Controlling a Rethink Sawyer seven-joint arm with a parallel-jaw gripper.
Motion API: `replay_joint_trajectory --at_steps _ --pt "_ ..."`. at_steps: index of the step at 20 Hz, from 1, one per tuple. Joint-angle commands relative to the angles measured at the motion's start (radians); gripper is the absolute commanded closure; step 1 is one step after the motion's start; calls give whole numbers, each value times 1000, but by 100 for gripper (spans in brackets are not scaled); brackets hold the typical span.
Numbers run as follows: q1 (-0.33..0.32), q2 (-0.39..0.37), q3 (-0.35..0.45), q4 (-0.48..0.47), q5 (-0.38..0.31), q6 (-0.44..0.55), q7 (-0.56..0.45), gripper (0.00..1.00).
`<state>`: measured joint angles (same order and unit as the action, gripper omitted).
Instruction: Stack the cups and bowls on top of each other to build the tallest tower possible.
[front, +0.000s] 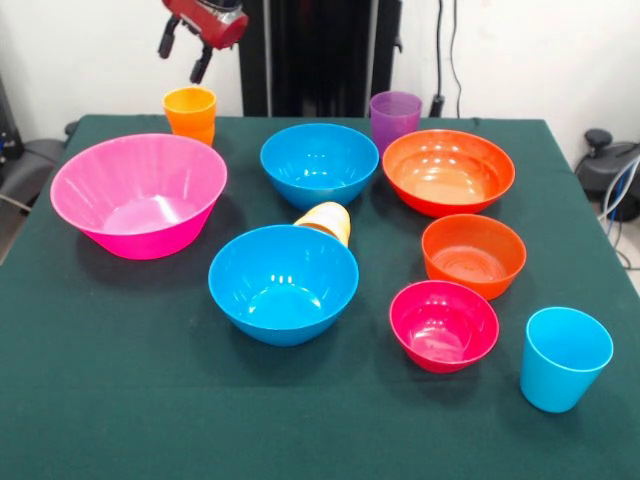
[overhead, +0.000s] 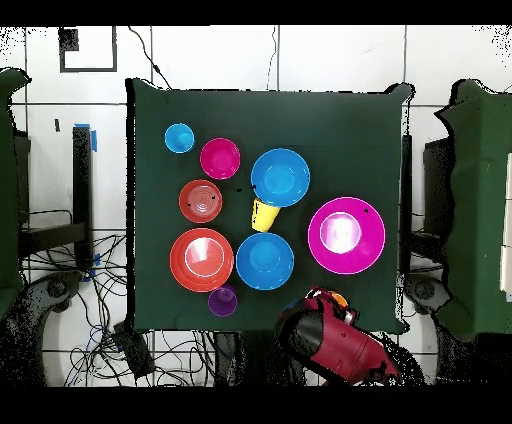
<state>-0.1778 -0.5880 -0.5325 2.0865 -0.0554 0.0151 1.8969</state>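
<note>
My gripper (front: 184, 54) hangs open and empty just above the orange cup (front: 190, 112) at the table's far left. The purple cup (front: 396, 118) stands alone at the far side. The yellow-orange cup (front: 325, 221) lies on its side between the two blue bowls (front: 320, 163) (front: 283, 283). The pink bowl (front: 140, 195) is at the left. The wide orange-red bowl (front: 448, 170), small orange bowl (front: 473, 255), small magenta bowl (front: 444, 325) and light blue cup (front: 565, 358) stand at the right. Nothing is stacked.
In the overhead view my arm (overhead: 335, 340) covers most of the orange cup at the table's edge by the base. The green table (front: 120, 400) has bare cloth at the near left. Cables and chairs surround the table.
</note>
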Motion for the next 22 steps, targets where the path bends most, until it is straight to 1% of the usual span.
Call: replay_joint_trajectory --at_steps 1,7,15,20,22 --pt "29 88 117 103 67 -93 268 0" --pt "28 124 138 107 62 -139 318 0" --pt "62 165 142 115 76 -192 395 0" --pt "32 230 186 106 63 -276 432 0" --pt "7 232 199 104 49 -284 432 0"
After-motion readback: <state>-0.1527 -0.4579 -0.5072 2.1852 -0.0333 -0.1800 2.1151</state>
